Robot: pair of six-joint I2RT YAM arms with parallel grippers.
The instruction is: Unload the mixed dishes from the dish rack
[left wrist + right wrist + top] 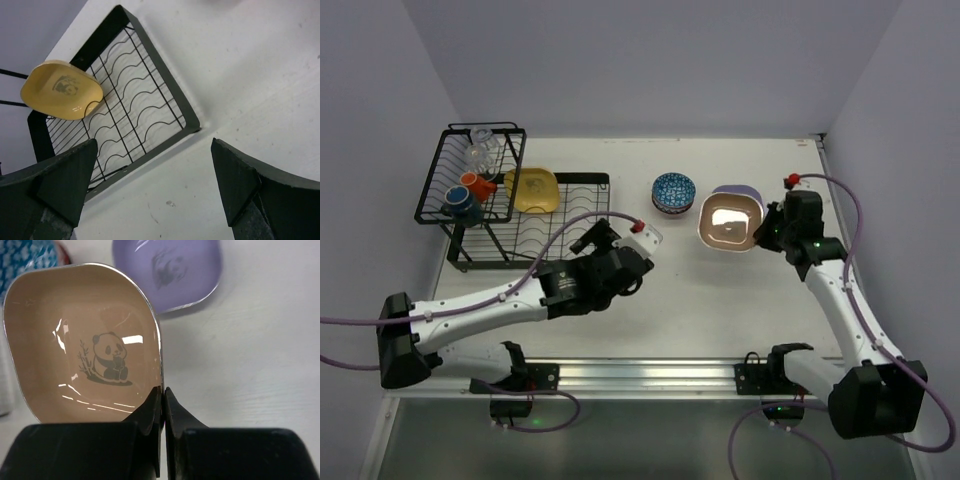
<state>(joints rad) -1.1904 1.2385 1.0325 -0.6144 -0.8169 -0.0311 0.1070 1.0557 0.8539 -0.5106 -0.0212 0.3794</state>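
The dish rack (530, 215) of thin black wire sits at the far left of the matte white table (720, 320). Its flat tray is crossed by wavy dividers, and a taller raised basket (438, 175) stands on its left. The basket holds clear glasses (482, 150) at the far end, with an orange mug (475, 184) and a dark mug (463, 207) nearer. A glossy yellow plate (61, 90), a rounded square with a faint printed motif, leans tilted at the tray's far left corner beside the basket. The left gripper (155, 165) hangs over bare table just off the tray's near right corner. Its dark wedge-shaped fingers (70, 175) are spread wide with nothing between them. To the right of the rack, on the table, is a small round blue-white bowl (673, 190) with a dense speckled pattern, and a reddish edge shows under it. Further right, the right gripper (163, 400) has its black fingertips pressed together on the thin near rim of the tan plate (80, 340). This plate is a shiny, shallow rounded square with a panda printed at its centre and light glinting off its glaze. It is tilted above a lavender plate (170, 270) of the same shape, which lies flat on the table just beyond it.
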